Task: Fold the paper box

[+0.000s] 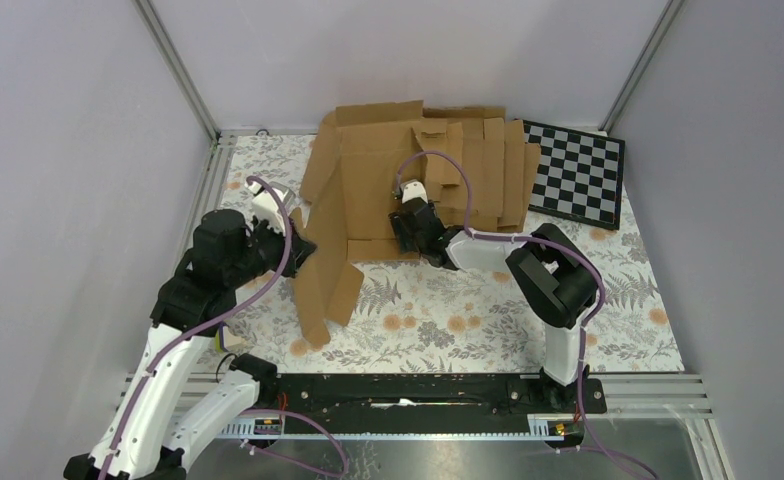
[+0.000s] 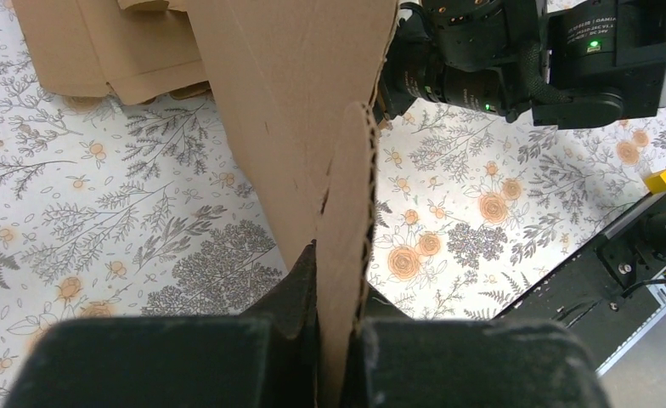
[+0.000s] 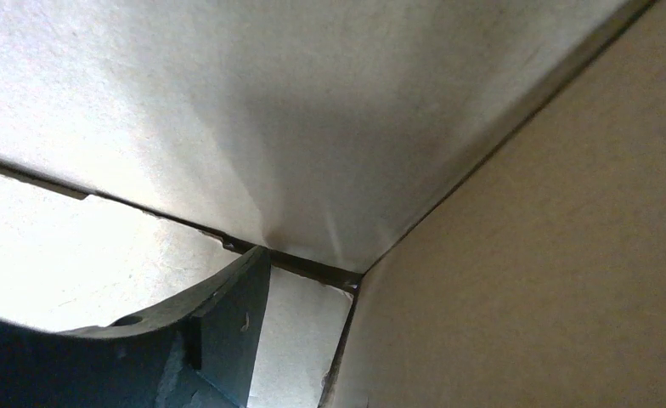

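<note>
A table (image 1: 488,325) covered in a flower-and-fern print fills the floor of a grey-walled booth, with 2 arms fixed at its near edge. The paper box (image 1: 353,195) is the largest thing on it: a brown, creased sheet standing half raised left of the table's middle, its broad panels tilted up and a long flap running down toward the near left. Right behind it and to its right a pile of flat cardboard sheets (image 1: 493,170) leans at the back, and a black-and-white checkerboard (image 1: 578,178) lies at the back right corner, just beside that pile. The left arm (image 1: 218,265) reaches in from the left side, and the right arm (image 1: 553,280) bends in from the right toward the box's middle. The left gripper (image 1: 296,245) is clamped tight on the box's left flap; its wrist view shows the corrugated edge of the cardboard (image 2: 347,221) pinched upright between the 2 black fingers (image 2: 287,297). The right gripper (image 1: 408,228) sits low against the inner face of the box near a fold. Its wrist view shows only 1 dark finger (image 3: 219,327) close to an inside corner where 3 panels meet, so I cannot tell how wide it is or whether it holds anything.
</note>
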